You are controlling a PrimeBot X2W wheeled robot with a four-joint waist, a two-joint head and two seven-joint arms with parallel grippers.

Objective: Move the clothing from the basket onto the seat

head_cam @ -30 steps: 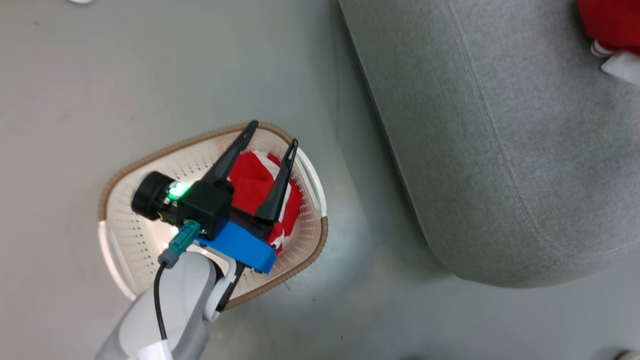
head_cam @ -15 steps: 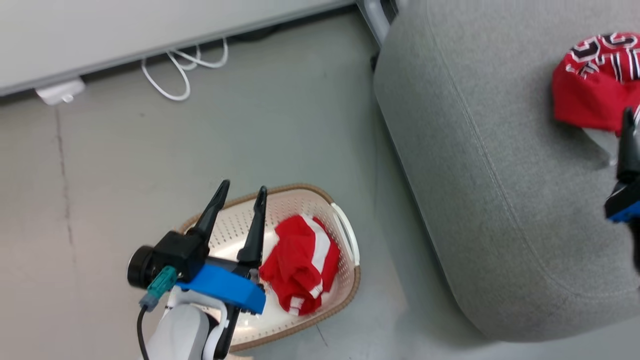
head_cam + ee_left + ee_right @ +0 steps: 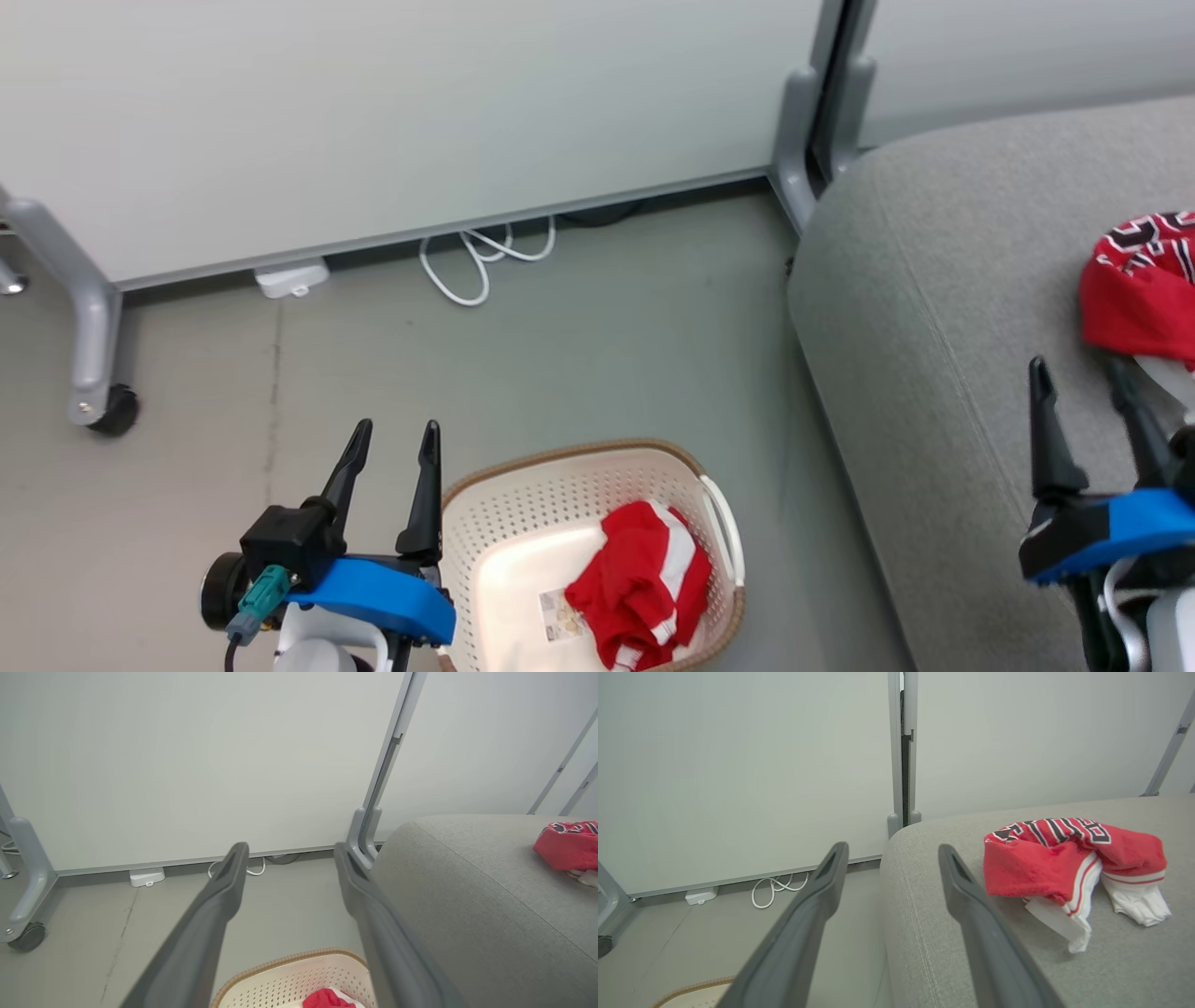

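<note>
Red shorts with white bands (image 3: 639,583) lie crumpled in the cream perforated basket (image 3: 560,453) on the floor, next to a label sticker. A red jersey with black-and-white lettering (image 3: 1055,858) lies bunched on the grey seat (image 3: 934,327). My left gripper (image 3: 394,431) is open and empty, just left of the basket's rim. In the left wrist view its fingers (image 3: 219,905) point at the wall, with the basket (image 3: 289,959) and shorts (image 3: 329,998) below. My right gripper (image 3: 1075,369) is open and empty over the seat, near the jersey (image 3: 1139,289).
White partition panels stand behind on grey legs, one with a caster (image 3: 112,411). A white cable loop (image 3: 485,257) and a small white adapter (image 3: 291,278) lie at the panel's foot. Bare grey floor lies between the basket and the panels.
The head camera has tilted up, so the whole picture has shifted. My left gripper has come away from the shorts and out of the basket, empty. My right gripper has come into view over the seat.
</note>
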